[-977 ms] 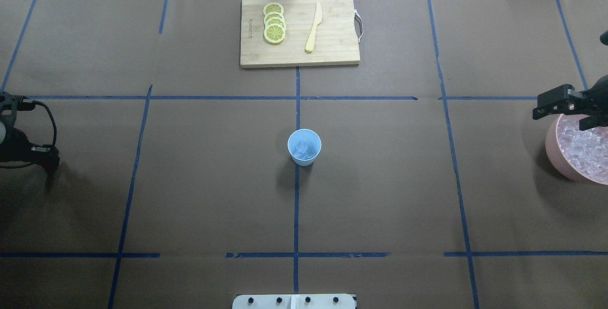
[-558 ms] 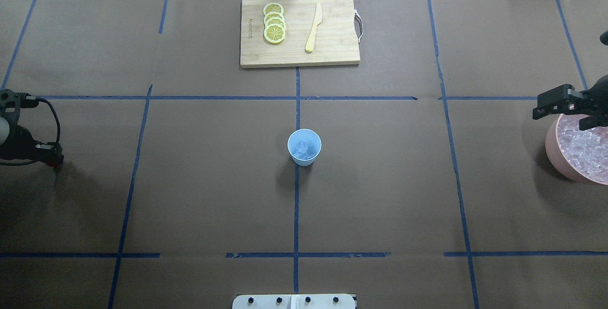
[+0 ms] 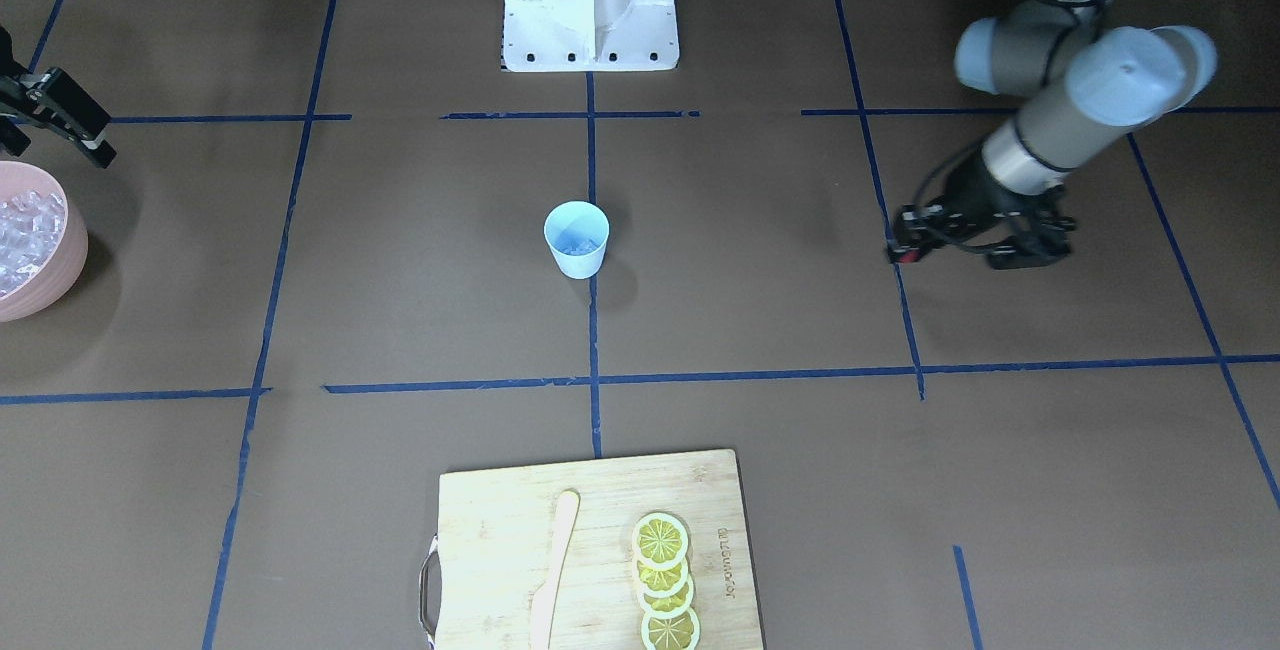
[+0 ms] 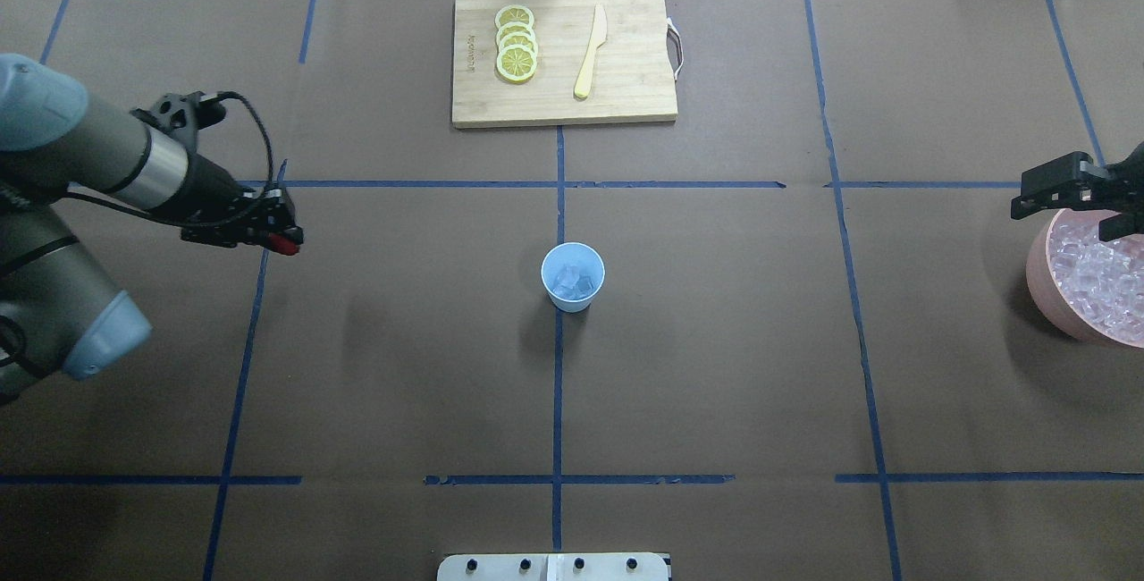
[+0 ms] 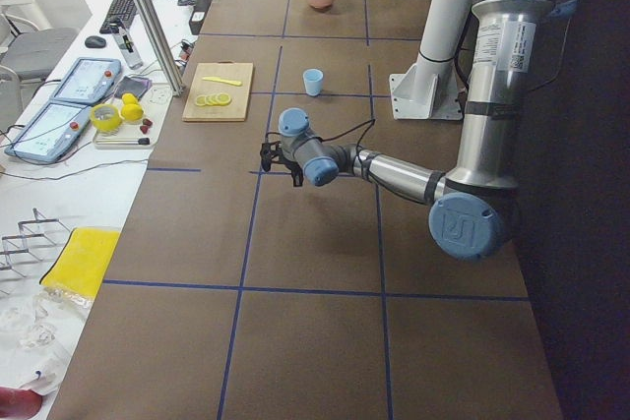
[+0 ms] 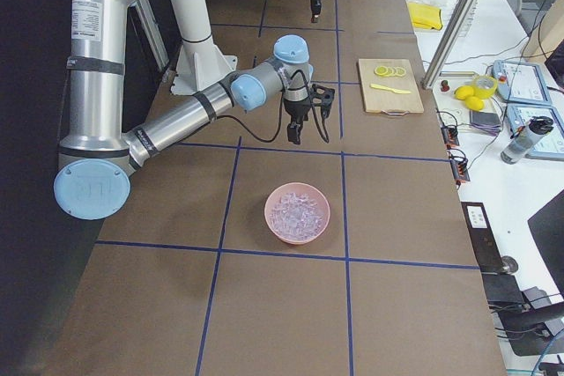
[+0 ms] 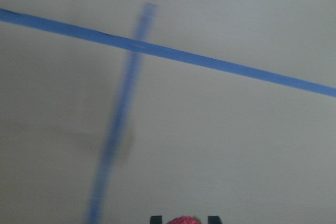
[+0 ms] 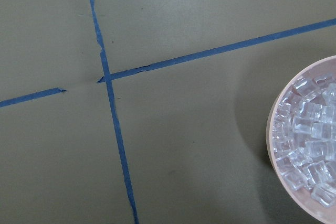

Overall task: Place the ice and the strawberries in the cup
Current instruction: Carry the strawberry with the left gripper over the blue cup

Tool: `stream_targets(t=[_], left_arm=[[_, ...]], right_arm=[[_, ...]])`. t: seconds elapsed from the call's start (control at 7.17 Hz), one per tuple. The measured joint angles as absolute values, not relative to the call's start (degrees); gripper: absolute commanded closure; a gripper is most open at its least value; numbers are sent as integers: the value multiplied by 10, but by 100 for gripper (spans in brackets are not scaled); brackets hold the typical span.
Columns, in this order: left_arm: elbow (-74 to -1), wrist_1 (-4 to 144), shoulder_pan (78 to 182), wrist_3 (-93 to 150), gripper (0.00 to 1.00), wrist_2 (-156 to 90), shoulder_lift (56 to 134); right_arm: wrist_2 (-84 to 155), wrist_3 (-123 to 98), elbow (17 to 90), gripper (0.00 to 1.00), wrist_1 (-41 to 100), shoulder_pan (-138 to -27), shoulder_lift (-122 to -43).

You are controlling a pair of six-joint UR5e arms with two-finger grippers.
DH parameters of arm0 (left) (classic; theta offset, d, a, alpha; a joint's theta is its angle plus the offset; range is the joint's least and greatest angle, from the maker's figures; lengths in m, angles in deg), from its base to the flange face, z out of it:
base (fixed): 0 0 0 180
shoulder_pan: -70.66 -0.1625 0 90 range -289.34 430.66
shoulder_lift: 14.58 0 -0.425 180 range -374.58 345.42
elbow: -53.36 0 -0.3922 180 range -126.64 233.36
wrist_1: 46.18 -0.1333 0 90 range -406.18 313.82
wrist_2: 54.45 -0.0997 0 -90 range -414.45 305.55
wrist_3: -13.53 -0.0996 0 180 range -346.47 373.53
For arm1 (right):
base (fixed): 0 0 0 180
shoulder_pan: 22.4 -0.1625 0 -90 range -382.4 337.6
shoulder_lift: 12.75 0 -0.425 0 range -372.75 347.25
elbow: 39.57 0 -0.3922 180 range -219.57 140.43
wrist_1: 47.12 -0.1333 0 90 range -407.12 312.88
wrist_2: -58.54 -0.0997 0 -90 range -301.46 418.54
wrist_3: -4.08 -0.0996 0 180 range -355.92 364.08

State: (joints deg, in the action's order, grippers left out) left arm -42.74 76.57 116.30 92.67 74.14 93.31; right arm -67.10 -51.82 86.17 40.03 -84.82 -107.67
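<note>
Since the frame of 0.6 s ago, the left arm has swung in from the worktop's edge toward the middle; the right arm has barely shifted.

Left pincer (image 4: 284,239): closed on the small dark red strawberry (image 7: 181,220) with a fleck of green. The wrist view shows only the berry's top, set between two black fingertips (image 7: 156,219). It hangs above the brown paper-covered worktop (image 4: 715,366), well apart from the small light blue tapered plastic cup (image 4: 573,275), which stands upright at the centre with a few clear glassy ice cubes (image 4: 572,280) already in it.

Right pincer (image 4: 1064,192): near the far rim of the round pink bowl (image 4: 1041,282) that holds the remaining ice. Its jaws stand fully open, and we see nothing in them.

Risks, as we judge them:
- The wrist view is smeared, which suggests a quick traverse, and only a sliver of berry shows. A shallow hold on a rounded fruit could let it slip out short of the cup.
- The cup's mouth is narrow. A release slightly off centre would put the strawberry on the rim or the worktop.
- The cup looks light. A low approach that clips its rim could tip it and spill the cubes.
- A drop from too high could bounce the berry off the ice.
</note>
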Motion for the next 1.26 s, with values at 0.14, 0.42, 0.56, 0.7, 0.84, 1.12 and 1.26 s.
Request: stream_targets(t=[0.14,0.42,0.56,0.7,0.84,1.12,1.26], left_arm=[[-422,765,1139,988,100,737,985],[-396,763,1094,1074,100,684,1082],[-378,763,1069,1099,100,653,1116],[-362,764,1046,1115,100,628,1142],[-356,764,1033,1122,98,616,1156],[-352,765,1025,1125,79,610,1164],[-352,765,1024,1125,48,610,1165]], right_arm=[[-678,-518,863,0,400,-854,-1077],[-689,-518,864,0,401,-861,-1078],[-691,-518,864,0,401,-862,-1077],[-691,-518,864,0,401,-862,-1077],[-692,-518,864,0,401,-862,-1077],[-692,-518,864,0,401,-862,-1077],[-692,-518,863,0,401,-862,-1077]])
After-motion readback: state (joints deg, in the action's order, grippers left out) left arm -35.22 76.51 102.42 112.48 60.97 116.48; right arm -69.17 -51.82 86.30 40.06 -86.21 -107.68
